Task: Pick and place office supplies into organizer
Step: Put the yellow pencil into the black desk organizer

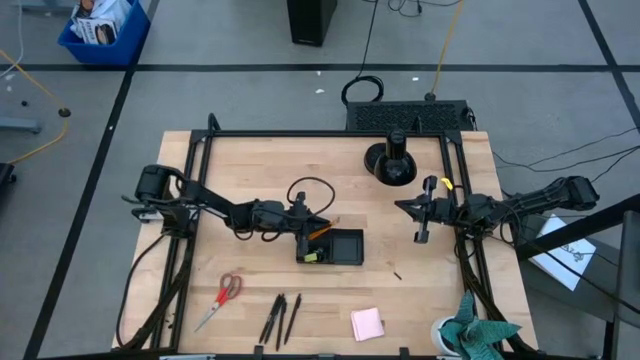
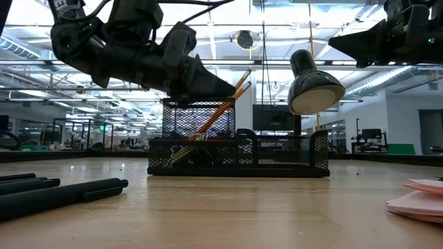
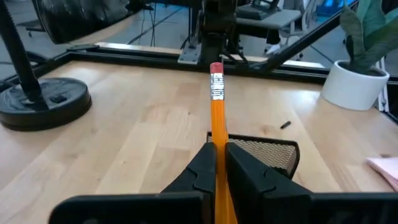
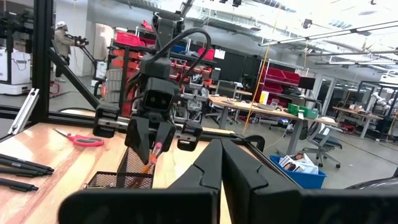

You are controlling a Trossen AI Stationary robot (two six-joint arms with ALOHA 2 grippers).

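Left wrist view shows the left gripper [image 3: 216, 163] with its fingers pressed against the sides of an orange pencil [image 3: 217, 106], the eraser end pointing away from the wrist and the shaft running back between the fingers, but the pencil's long axis slants steeply across the gripper's own reach. From above, the left gripper [image 1: 300, 222] sits at the 10 o'clock corner of the organizer [image 1: 345, 246], and the pencil [image 1: 322, 228] slants toward 2 o'clock over the tray's left compartment. In the low view the pencil [image 2: 220, 111] leans steeply with its lower end down inside the mesh organizer [image 2: 284, 151], its upper end sticking up past the fingertips; a second orange pencil appears to lean beside it, though how many lie in there I cannot tell. My judgement is that the coming move depends on that tilt: once the fingers let go, the pencil should settle against the mesh wall. A small yellow piece [image 1: 312, 257] lies in the left compartment; the right compartment looks bare. Red-handled scissors [image 1: 222, 296], dark pens [image 1: 280, 318] and the pink sticky-note pad [image 1: 367, 323] lie toward 6 o'clock on the table, nearer the left arm. The right gripper [image 1: 422, 222] waits clenched and holding nothing at 3 o'clock, well apart from the tray.
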